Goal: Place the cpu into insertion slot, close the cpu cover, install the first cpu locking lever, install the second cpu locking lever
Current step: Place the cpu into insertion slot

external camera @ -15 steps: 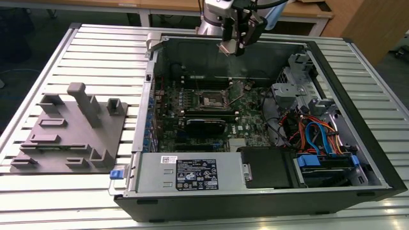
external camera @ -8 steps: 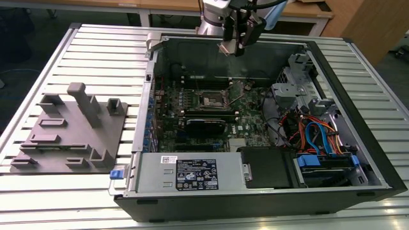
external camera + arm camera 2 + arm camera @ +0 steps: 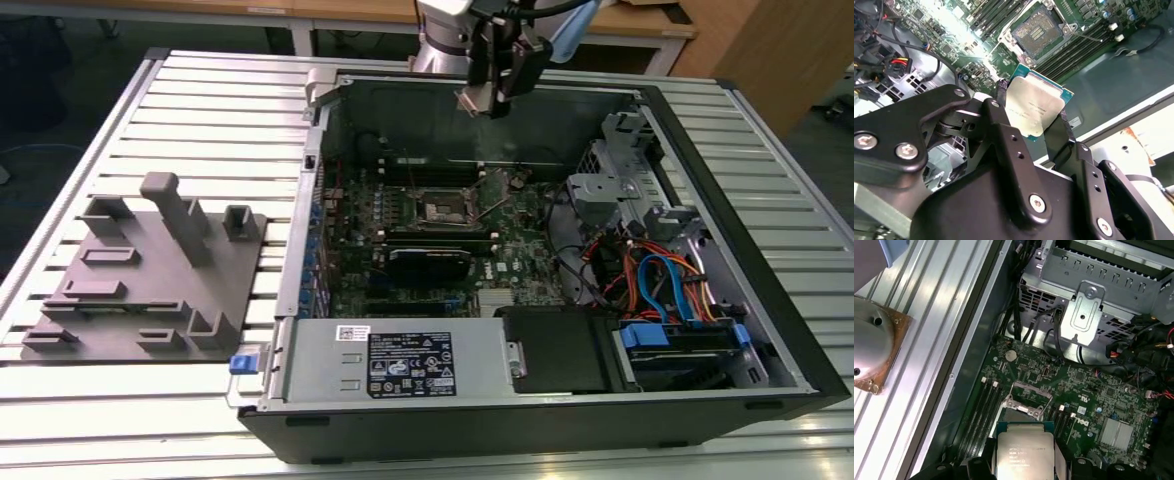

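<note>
Arm points down over the case [image 3: 534, 425]; hand [image 3: 497, 98] grips the cpu [image 3: 1035, 102], 12 o'clock of the slot [image 3: 441, 208] in the exterior view.

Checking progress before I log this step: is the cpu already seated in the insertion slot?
No, the claw holds the cpu apart from the insertion slot, which lies open and empty.
</note>
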Tool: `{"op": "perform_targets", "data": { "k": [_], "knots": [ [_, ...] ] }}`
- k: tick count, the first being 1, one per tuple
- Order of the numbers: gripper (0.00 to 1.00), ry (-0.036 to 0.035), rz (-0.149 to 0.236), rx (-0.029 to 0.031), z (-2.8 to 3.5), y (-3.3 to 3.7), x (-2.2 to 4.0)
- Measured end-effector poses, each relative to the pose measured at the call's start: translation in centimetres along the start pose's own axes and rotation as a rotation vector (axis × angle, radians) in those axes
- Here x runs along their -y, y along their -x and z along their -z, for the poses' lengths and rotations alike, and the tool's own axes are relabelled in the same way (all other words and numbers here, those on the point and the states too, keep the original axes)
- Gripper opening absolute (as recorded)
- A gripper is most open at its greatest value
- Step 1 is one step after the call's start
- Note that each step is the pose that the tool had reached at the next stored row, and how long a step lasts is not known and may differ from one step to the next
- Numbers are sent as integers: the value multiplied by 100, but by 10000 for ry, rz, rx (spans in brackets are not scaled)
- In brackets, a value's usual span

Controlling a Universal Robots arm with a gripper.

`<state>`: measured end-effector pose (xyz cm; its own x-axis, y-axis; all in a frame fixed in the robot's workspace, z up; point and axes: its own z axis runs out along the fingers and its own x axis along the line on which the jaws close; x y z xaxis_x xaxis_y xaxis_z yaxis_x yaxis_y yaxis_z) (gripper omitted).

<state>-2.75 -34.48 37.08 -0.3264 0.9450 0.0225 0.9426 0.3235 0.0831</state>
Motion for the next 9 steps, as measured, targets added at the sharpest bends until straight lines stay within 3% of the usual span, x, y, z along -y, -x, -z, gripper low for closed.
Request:
{"op": "perform_targets", "data": {
  "k": [3, 9],
  "knots": [
    [54, 5, -227, 18, 0, 0, 0],
    [54, 6, -261, 22, 0, 0, 0]
  ]
}}
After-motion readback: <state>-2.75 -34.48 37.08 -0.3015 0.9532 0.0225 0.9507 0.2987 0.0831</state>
